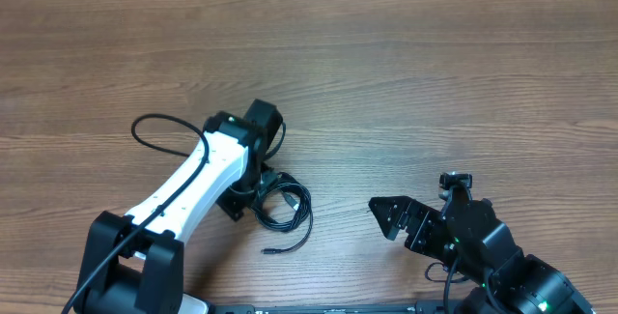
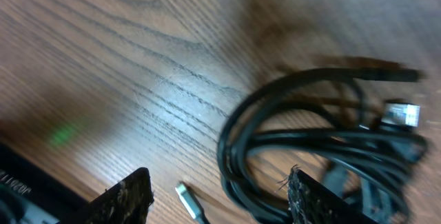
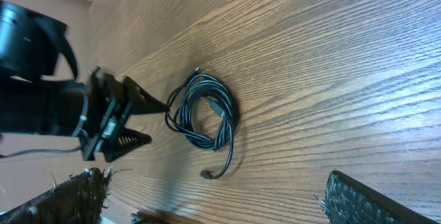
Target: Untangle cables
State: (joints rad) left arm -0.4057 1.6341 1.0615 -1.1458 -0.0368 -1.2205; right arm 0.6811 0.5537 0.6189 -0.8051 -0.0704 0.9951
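Observation:
The cables (image 1: 288, 208) lie as a small coiled black bundle on the wooden table, with one tail ending in a plug (image 1: 268, 252) toward the front. My left gripper (image 1: 253, 196) is open at the bundle's left edge. In the left wrist view the coil (image 2: 303, 148) fills the right half, and a silvery plug (image 2: 186, 198) lies between the open fingers (image 2: 220, 200). My right gripper (image 1: 398, 222) is open and empty, to the right of the bundle and apart from it. The right wrist view shows the bundle (image 3: 203, 114) and the left gripper (image 3: 117, 120) ahead of its open fingers (image 3: 220, 200).
The wooden table (image 1: 406, 82) stretches far and to the right. A thick black wire (image 1: 159, 130) loops off the white left arm (image 1: 193, 184). A dark edge (image 1: 319, 306) runs along the front.

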